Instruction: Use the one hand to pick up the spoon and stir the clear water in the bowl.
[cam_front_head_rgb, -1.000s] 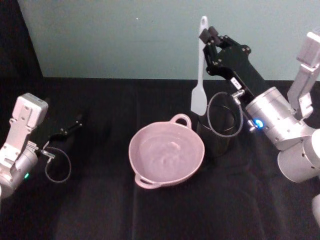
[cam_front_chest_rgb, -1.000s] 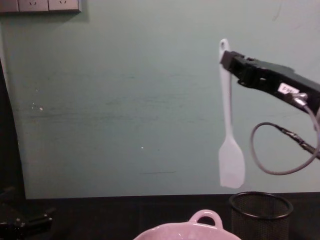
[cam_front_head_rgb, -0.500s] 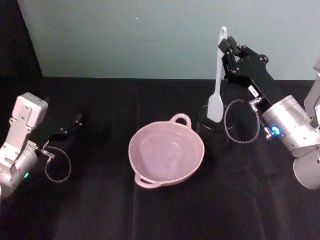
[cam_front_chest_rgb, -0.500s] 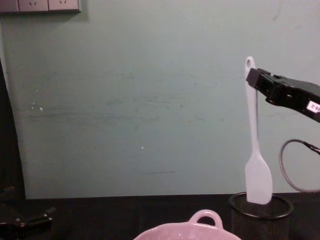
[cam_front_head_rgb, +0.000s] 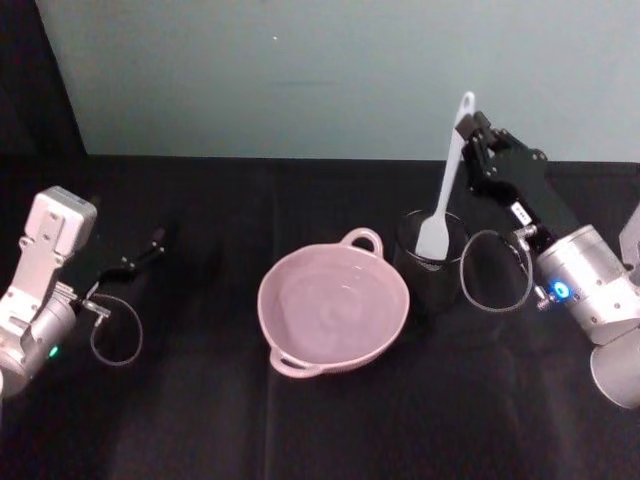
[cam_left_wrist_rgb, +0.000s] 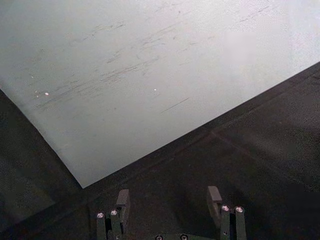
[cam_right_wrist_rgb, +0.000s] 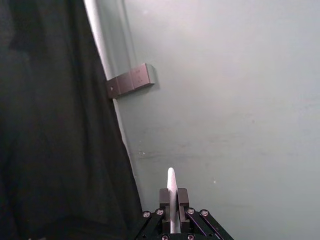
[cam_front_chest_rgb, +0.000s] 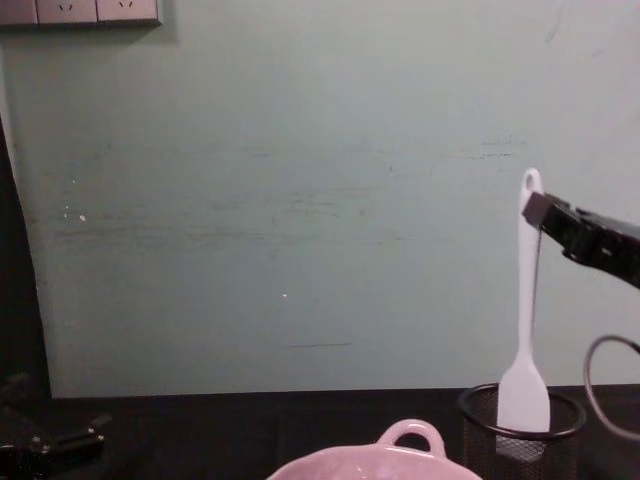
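My right gripper is shut on the upper handle of the white spoon, which hangs upright. Its flat blade sits inside the rim of the black wire-mesh cup. From the chest, the spoon dips into that cup with the gripper just below the handle's hole. The right wrist view has the handle tip sticking out between the closed fingers. The pink bowl with clear water stands left of the cup; its loop handle shows low in the chest view. My left gripper rests open at the far left.
A black cloth covers the table, and a pale green wall rises behind it. A grey cable loop hangs from the right wrist beside the mesh cup. The left gripper has bare cloth in front of it.
My right gripper carried the spoon rightward and down, from high beside the bowl's far rim to over the mesh cup; the blade now sits inside the cup. The left arm stayed still.
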